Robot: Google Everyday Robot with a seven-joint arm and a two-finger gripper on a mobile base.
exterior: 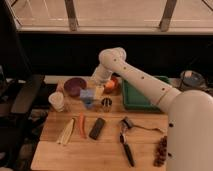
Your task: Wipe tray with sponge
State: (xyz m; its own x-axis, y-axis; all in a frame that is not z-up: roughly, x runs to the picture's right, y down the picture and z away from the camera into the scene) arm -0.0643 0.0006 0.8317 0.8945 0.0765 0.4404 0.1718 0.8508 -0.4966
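Green plastic tray (137, 101), soft pale-blue rectangular sponge (87, 93), hand (100, 90) beside it

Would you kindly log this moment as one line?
claw: open, beside pale blue soft rectangular sponge | green rectangular plastic tray: sponge outside it

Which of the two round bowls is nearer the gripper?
The round orange bowl, right beside the gripper by the pale blue sponge block; the round purple bowl sits farther away.
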